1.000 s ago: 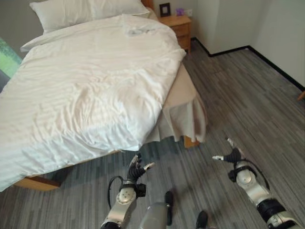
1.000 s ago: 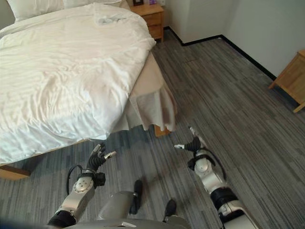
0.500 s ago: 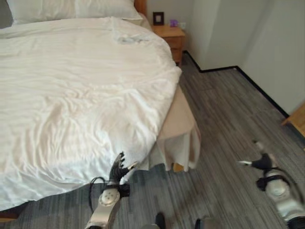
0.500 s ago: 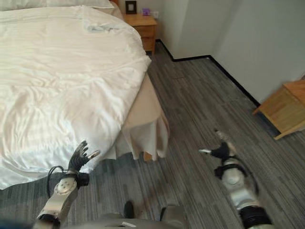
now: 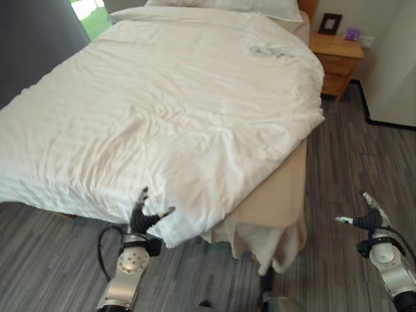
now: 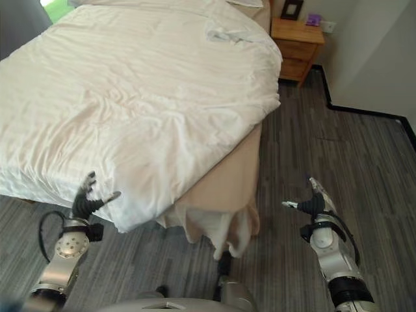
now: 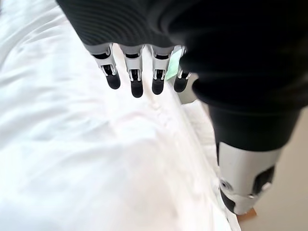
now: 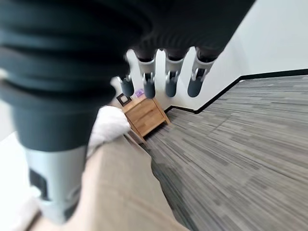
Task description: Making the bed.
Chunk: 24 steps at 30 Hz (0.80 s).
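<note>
A white duvet (image 5: 175,104) covers the bed, rumpled, its near corner (image 5: 179,231) hanging over the foot end. Beneath that corner a beige bed skirt (image 5: 276,214) droops toward the floor. White pillows (image 5: 227,6) lie at the head. My left hand (image 5: 144,218) is open at the duvet's hanging edge, fingers spread just in front of the cloth (image 7: 96,159). My right hand (image 5: 369,218) is open over the grey floor, well to the right of the bed, with nothing in it.
A wooden nightstand (image 5: 335,58) stands at the bed's far right with a dark picture frame (image 5: 329,23) and a small purple thing on it. A white wall with black skirting (image 6: 364,110) runs beyond. Grey plank floor (image 6: 370,162) lies right of the bed.
The camera has swung, so the bed now sits more centrally. My left hand has come up against the duvet's near corner. The right hand stays open over the floor.
</note>
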{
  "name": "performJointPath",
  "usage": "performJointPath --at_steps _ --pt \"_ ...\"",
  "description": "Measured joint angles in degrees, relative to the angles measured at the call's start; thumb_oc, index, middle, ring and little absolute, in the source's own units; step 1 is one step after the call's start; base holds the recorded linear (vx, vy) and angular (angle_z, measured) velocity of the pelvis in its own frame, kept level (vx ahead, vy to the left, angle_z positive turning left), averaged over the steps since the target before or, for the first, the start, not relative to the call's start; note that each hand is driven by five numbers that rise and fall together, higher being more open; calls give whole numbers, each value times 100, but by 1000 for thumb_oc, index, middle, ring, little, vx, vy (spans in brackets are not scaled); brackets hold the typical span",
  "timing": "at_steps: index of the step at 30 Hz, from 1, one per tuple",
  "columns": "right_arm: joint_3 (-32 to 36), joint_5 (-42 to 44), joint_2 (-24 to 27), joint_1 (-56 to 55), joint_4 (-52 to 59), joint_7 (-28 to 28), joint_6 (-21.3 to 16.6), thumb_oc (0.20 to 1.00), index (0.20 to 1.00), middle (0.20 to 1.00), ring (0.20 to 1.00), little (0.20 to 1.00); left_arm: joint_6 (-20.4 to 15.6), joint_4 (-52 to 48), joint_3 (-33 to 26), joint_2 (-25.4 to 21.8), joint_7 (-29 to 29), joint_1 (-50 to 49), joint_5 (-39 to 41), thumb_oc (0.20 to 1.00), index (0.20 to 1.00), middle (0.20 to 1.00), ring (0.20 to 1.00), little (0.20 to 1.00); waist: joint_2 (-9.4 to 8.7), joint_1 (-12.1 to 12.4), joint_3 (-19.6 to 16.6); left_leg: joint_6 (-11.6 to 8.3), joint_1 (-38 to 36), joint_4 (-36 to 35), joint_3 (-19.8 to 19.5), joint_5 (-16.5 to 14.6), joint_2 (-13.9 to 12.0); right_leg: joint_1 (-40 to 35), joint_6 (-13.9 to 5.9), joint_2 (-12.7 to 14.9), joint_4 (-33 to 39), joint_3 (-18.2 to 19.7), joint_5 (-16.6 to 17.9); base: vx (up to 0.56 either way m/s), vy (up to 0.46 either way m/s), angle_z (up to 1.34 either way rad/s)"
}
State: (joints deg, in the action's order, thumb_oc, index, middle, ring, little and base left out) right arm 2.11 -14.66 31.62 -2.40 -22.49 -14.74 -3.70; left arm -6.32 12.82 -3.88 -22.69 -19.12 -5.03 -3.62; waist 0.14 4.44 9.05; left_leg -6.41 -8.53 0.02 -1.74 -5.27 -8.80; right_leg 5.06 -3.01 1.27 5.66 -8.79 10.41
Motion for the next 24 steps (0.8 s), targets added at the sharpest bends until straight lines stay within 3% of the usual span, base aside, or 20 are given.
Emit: performJointPath --at_steps 2,3,4,8,10,13,15,18,21,24 --pt "-32 -3 -3 -96 110 -12 -10 1000 1000 1000 1000 1000 118 347 -55 -82 -132 302 -173 1000 1000 1000 1000 1000 85 -126 33 -45 230 251 267 94 39 -73 41 120 5 -100 -216 78 58 46" --pt "-27 -5 -62 -96 156 -29 45 1000 1000 1000 1000 1000 225 693 -104 -267 -313 668 -321 1000 1000 1000 1000 1000 26 -290 109 -98 505 254 860 57 90 -57 57 322 36 -175 -244 100 63 54" --pt "-43 -5 -93 -74 151 -29 98 1000 1000 1000 1000 1000 288 894 -119 -376 -376 906 -422 1000 1000 1000 1000 1000 19 -274 130 -67 595 16 1001 82 142 -40 54 419 35 -169 -246 88 64 33" --pt "-270 -7 -91 215 109 -120 181 1000 1000 1000 1000 1000 433 1290 -98 -664 -614 1328 -648 1000 1000 1000 1000 1000 247 -281 141 -49 1025 -519 1100 422 -85 -45 -8 435 37 -177 -286 74 73 -11" --pt "-299 -7 -82 304 131 -120 179 1000 1000 1000 1000 1000 562 1328 -102 -796 -651 1402 -762 1000 1000 1000 1000 1000 476 -287 93 -50 1128 -488 1084 368 -204 -42 -84 393 39 -177 -276 201 141 -37" --pt "-542 -2 -159 361 -161 -102 224 1000 1000 1000 1000 1000 747 1546 76 -1275 -625 1672 -1250 1000 1000 1000 1000 1000 374 -332 74 -53 907 -577 1328 548 -83 -190 -365 618 36 -155 -419 181 113 -30" --pt "-737 -2 -161 379 -412 -96 228 1000 1000 1000 1000 1000 760 1552 184 -1404 -615 1705 -1292 1000 1000 1000 1000 1000 308 -326 -58 -46 753 -577 1451 739 -21 -279 -365 719 37 -139 -410 128 103 -30" --pt "-938 -1 -352 370 -819 -104 291 1000 1000 1000 1000 1000 777 1735 516 -1408 -542 1927 -1285 1000 1000 1000 1000 1000 178 -412 -299 21 640 -577 1531 830 97 -346 -455 811 36 -20 -389 61 58 -6" --pt "-1130 2 -453 375 -894 -99 303 1000 1000 1000 1000 1000 765 2078 1101 -1366 -468 2229 -1285 1000 1000 1000 1000 1000 170 -531 -372 58 628 -573 1564 870 158 -350 -650 835 6 3 -167 61 60 -3" --pt "-1356 1 -465 546 -1046 -102 321 1000 1000 1000 1000 1000 747 2426 1448 -1142 -291 2535 -1273 1000 1000 1000 1000 1000 187 -603 -383 59 612 -544 1652 870 154 -317 -639 795 2 47 -155 29 40 -12"
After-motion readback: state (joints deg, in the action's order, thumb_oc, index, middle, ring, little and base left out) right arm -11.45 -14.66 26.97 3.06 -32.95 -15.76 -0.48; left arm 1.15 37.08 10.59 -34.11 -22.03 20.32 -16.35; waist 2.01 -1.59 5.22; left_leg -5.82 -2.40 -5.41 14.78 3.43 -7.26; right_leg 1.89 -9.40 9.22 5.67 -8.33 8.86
